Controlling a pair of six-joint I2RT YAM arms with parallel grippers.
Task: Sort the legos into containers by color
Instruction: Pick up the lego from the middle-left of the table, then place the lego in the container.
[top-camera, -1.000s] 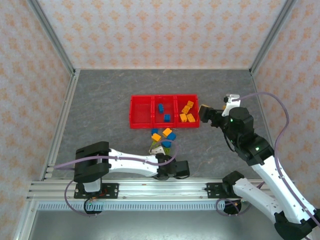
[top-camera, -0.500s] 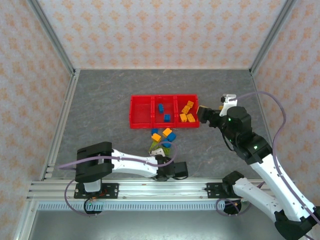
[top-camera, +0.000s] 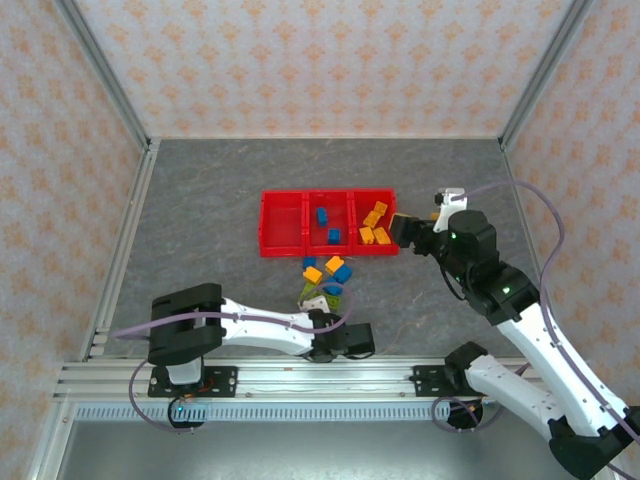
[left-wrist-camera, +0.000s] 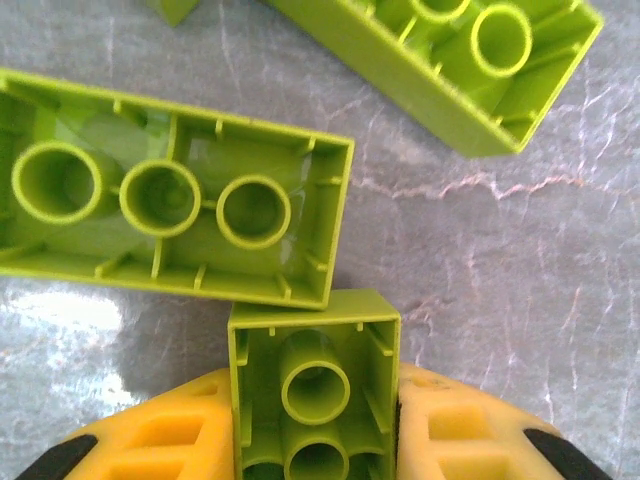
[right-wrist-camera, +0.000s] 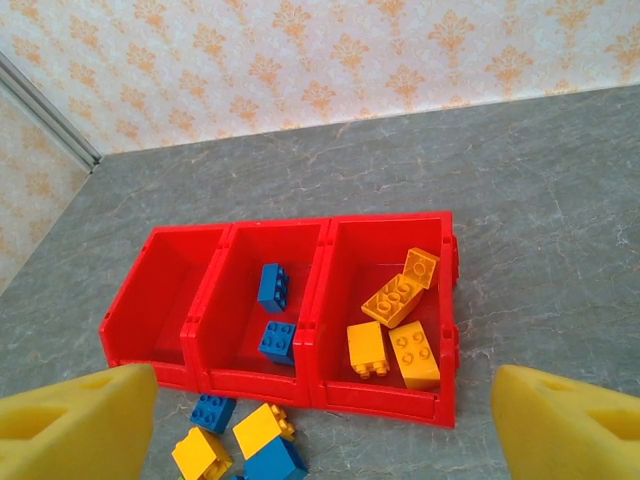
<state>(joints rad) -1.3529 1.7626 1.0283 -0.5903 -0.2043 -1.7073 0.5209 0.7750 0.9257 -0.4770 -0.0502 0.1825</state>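
Observation:
In the left wrist view my left gripper is shut on a small lime green lego, hollow underside facing the camera, with a yellow pad pressed to each side. A longer green lego touches it, and another lies farther off. From above, my left gripper sits at the near side of the loose pile. The red containers hold two blue legos in the middle bin and several orange-yellow ones in the right bin. My right gripper stands open at the tray's right end.
Loose blue and orange-yellow legos lie on the grey floor just in front of the tray. Patterned walls with metal frame posts enclose the table. The left arm lies low along the near rail.
My left gripper has closed on the small green lego. My right gripper has drifted slightly left toward the tray's right end.

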